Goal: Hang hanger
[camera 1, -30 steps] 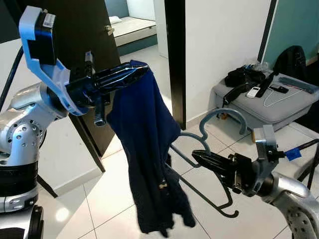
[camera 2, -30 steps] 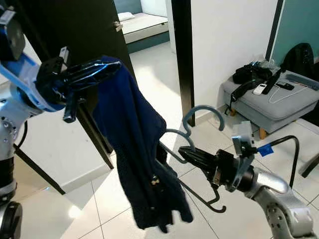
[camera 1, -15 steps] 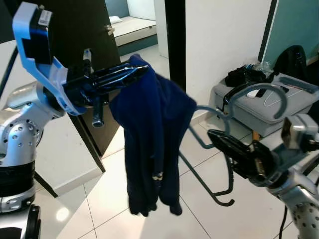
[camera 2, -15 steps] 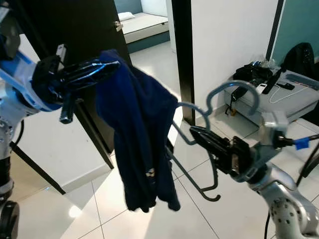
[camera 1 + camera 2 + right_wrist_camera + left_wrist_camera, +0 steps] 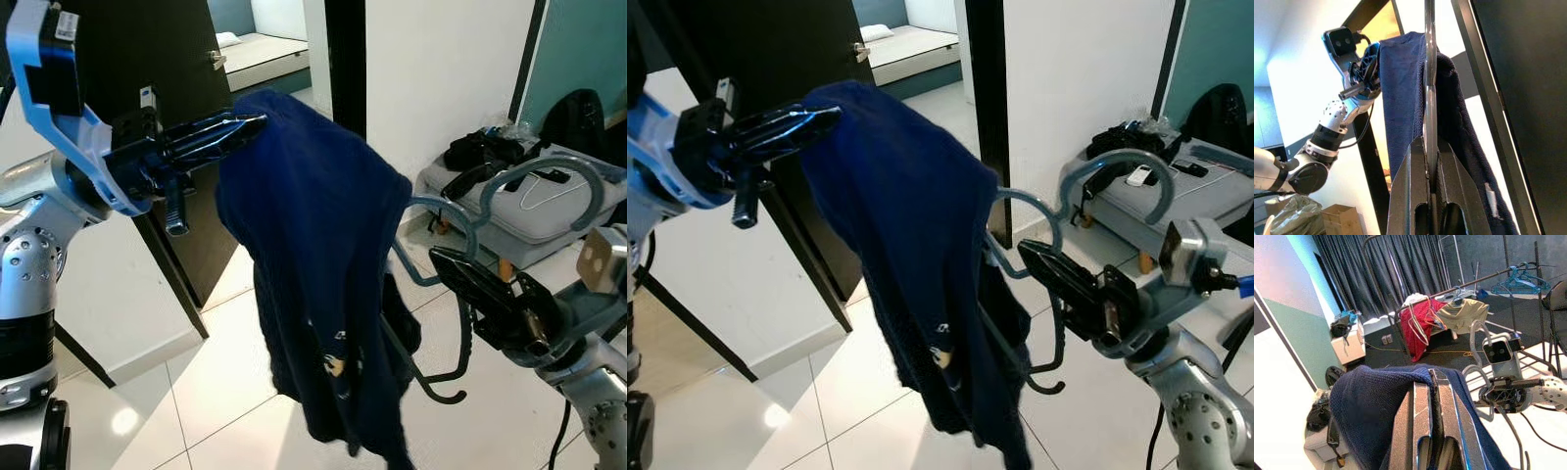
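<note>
The right gripper (image 5: 460, 277), pinched tight on the grey-blue hanger (image 5: 446, 240), has moved it up and to the right, stretching the dark blue garment (image 5: 323, 284) over the last second, and one hanger arm now seems buried inside the cloth, though the folds hide how far. The left gripper (image 5: 230, 129) stays clamped on the garment's top edge, holding it up by the dark door (image 5: 157, 59). The garment is going onto the hanger; hanging it on the rack (image 5: 1488, 279) comes later.
</note>
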You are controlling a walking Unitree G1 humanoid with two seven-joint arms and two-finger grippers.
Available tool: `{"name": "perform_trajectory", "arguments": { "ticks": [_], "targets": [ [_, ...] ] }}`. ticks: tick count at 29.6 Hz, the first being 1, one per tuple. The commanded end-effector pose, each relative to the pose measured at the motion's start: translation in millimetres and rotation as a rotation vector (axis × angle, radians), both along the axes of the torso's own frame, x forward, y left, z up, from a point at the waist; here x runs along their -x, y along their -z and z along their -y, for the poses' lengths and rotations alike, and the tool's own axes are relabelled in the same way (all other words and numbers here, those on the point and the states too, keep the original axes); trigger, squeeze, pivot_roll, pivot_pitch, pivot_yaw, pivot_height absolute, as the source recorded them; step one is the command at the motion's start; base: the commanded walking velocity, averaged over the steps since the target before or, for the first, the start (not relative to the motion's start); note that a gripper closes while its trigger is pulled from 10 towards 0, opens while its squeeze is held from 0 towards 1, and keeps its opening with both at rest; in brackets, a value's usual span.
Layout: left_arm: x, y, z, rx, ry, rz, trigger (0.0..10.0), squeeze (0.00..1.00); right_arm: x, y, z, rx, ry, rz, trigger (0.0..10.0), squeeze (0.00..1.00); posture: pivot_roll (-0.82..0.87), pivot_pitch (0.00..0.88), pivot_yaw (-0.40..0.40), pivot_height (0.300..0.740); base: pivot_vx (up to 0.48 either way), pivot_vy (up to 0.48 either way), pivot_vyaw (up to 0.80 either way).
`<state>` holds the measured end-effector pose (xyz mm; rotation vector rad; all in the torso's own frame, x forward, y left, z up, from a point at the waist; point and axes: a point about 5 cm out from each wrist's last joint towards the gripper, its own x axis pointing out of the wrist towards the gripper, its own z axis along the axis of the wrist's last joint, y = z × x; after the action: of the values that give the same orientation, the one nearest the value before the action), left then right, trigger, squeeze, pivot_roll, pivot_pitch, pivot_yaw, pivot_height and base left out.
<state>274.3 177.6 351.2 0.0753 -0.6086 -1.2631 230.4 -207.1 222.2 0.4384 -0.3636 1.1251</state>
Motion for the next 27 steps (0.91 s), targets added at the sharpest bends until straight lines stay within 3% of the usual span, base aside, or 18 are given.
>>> {"name": "perform_trajectory", "arguments": {
  "ticks": [1, 8, 9, 13, 14, 20, 27],
  "targets": [
    [-0.7, 1.8, -5.2, -0.019, -0.039, 0.005, 0.0, 0.00, 2.7, -8.9, -3.5, -0.031, -0.026, 0.042, 10.0, 0.00, -0.08, 0.000, 0.148, 0.740, 0.000, 0.000, 0.00],
    [-2.7, 9.6, 5.1, -0.013, -0.017, -0.014, 0.0, 0.00, 3.2, -8.5, -7.0, -0.047, -0.040, 0.040, 10.0, 0.00, -0.08, 0.000, 0.148, 0.740, 0.000, 0.000, 0.00],
    [-3.8, 9.2, 7.4, 0.005, -0.018, -0.015, 7.4, 0.00, 3.3, -8.8, -7.3, -0.048, -0.041, 0.040, 10.0, 0.00, -0.08, 0.000, 0.149, 0.740, 0.000, 0.000, 0.00],
    [-5.1, 8.2, 9.5, 0.027, -0.021, -0.017, 7.4, 0.00, 3.2, -9.2, -7.5, -0.049, -0.041, 0.040, 10.0, 0.00, -0.08, 0.000, 0.149, 0.740, 0.000, 0.000, 0.00],
    [-8.7, 9.9, 12.4, 0.046, -0.037, -0.028, 10.0, 1.00, 0.9, -10.0, -7.7, -0.038, -0.019, 0.044, 10.0, 0.00, -0.08, 0.000, 0.150, 0.740, 0.000, 0.000, 0.00],
    [-12.8, 11.5, 15.0, 0.109, -0.077, -0.036, 10.0, 1.00, -9.9, -9.4, -11.4, 0.023, 0.072, 0.044, 10.0, 0.00, -0.09, 0.000, 0.151, 0.740, 0.000, 0.000, 0.00],
    [-15.6, 25.7, 10.3, 0.118, -0.161, -0.063, 10.0, 1.00, -24.1, -14.7, -11.7, 0.001, 0.171, 0.050, 10.0, 0.00, -0.08, 0.000, 0.144, 0.740, 0.000, 0.000, 0.00]
  ]
}}
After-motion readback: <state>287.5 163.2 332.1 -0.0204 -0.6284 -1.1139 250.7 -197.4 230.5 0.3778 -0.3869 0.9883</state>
